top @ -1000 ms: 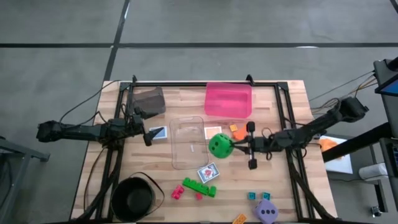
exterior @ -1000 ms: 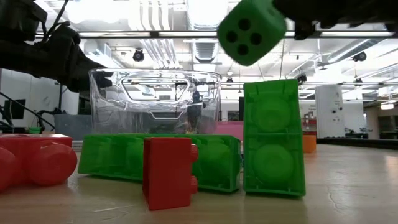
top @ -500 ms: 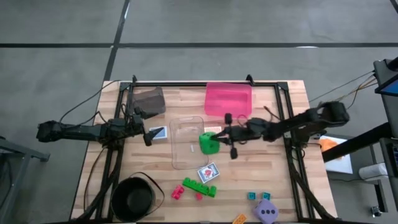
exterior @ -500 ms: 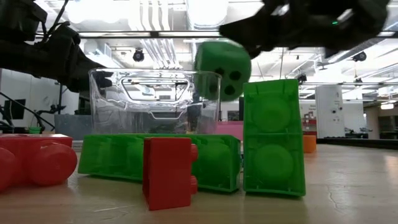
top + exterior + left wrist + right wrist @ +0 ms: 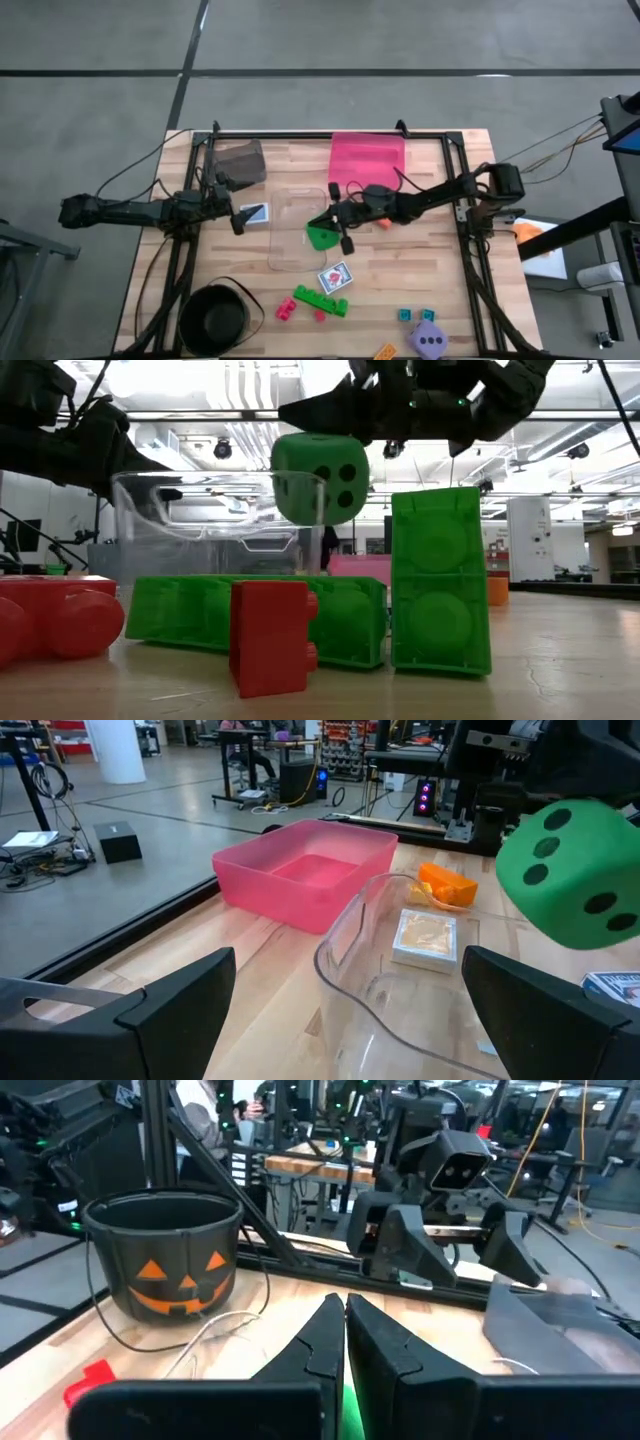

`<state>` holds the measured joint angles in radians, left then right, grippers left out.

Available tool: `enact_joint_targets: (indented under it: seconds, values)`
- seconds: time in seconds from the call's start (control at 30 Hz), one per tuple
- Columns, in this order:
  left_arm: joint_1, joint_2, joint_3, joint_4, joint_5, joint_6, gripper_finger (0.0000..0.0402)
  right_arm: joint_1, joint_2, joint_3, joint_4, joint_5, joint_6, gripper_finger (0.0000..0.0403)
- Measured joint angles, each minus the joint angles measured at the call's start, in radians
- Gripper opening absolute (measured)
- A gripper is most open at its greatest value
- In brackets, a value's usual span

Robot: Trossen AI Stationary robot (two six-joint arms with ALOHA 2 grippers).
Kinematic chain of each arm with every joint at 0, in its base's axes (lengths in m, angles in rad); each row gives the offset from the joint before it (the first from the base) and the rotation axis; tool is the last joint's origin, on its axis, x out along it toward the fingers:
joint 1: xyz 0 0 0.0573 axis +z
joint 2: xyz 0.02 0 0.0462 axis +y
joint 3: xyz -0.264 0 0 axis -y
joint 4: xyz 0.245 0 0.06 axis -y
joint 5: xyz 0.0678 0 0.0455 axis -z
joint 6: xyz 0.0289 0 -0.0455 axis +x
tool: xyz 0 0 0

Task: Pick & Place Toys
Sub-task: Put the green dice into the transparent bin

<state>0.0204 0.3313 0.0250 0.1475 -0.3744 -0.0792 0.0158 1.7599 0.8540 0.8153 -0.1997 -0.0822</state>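
Note:
My right gripper is shut on a green dotted die and holds it over the right rim of the clear bin, which sits tilted. My left gripper stands open at the table's left side, touching nothing. Other toys lie on the table: picture cards, green bricks, pink bricks, teal bricks, a purple die and orange bricks. My right gripper pinches the die's upper part between its two shut fingers. The fingers come about level from the table's right side. The die hangs below them, clear of the table. I cannot tell whether it touches the clear bin's rim.
A pink bin stands at the far edge, a grey bin at the far left and a black round bowl at the near left. A card and an orange piece lie between the clear and pink bins.
My right gripper has carried the green die toward the table's left edge and slightly down, from right of the clear bin to over its right rim. The die has turned in the hold. The clear bin has shifted a little leftward and tilted.

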Motion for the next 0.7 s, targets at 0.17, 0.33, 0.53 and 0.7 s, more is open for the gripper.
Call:
enact_joint_targets:
  seconds: [0.17,0.33,0.53,0.7]
  values:
    - [0.000,0.000,0.000,-0.015,0.000,0.000,0.0393,0.001,-0.024,-0.002,-0.038,-0.001,0.001,0.0020]
    - [0.000,0.000,0.000,-0.018,0.000,0.000,0.0393,0.002,-0.080,-0.004,-0.069,0.024,0.004,0.0055]
    - [0.000,0.000,0.000,-0.018,0.000,0.000,0.0393,0.004,-0.110,-0.004,-0.086,0.045,-0.002,0.0156]
    - [0.000,0.000,0.000,-0.020,0.000,0.000,0.0393,0.041,-0.157,-0.004,-0.219,0.043,-0.029,0.0221]
